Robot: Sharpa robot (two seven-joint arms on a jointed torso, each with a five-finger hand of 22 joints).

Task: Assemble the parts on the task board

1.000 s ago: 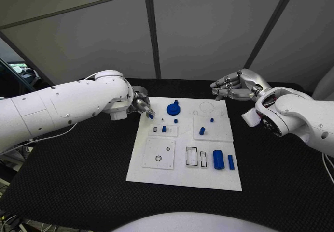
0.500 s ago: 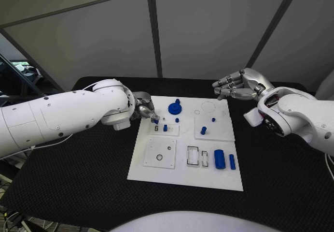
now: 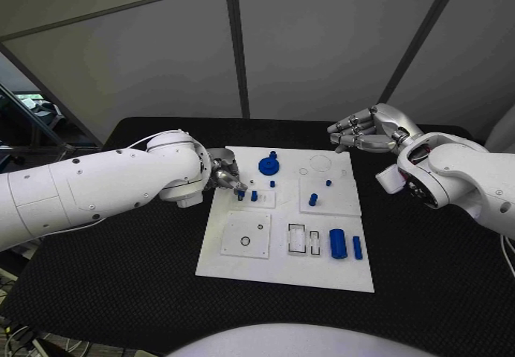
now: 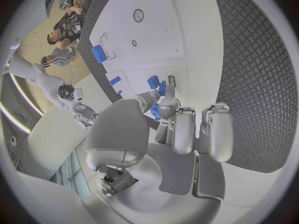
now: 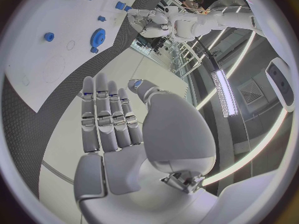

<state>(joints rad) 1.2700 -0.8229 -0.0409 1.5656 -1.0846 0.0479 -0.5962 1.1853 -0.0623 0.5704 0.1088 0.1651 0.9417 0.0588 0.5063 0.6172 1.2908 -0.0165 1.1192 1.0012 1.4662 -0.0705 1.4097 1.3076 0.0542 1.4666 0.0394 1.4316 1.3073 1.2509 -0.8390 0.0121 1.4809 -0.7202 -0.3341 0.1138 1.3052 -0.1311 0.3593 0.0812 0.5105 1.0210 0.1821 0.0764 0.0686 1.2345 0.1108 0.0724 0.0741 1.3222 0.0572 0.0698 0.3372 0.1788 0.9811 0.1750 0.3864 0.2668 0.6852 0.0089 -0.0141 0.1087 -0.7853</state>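
Gripping blue part (image 3: 238,195), left hand (image 3: 225,176), task board (image 3: 281,260)

Head overlooks task board (image 3: 281,260); wrist cameras share it.

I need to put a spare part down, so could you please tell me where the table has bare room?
The black table is bare beside and in front of the white task board. It is crowded at the board's far left, where the left hand works among small blue parts.
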